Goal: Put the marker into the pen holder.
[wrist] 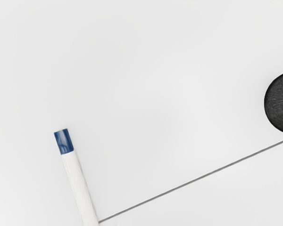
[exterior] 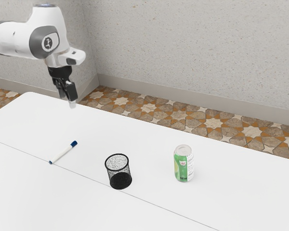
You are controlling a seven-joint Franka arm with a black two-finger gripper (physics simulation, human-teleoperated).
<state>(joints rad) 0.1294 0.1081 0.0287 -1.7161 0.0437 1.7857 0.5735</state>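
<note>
My gripper hangs in the air above the table's far edge, at the exterior view's upper left, well apart from the marker and the holder. A white marker with a blue cap lies flat on the table; the wrist view also has this marker, blue cap included. The pen holder, a black mesh cup, stands upright toward the exterior view's right of the marker. Part of the dark round pen holder appears in the wrist view.
A green and white can stands on the white table, beyond the pen holder toward the exterior view's right. A thin seam runs along the tabletop, close to the marker and holder. Behind the table are a patterned floor and a wall.
</note>
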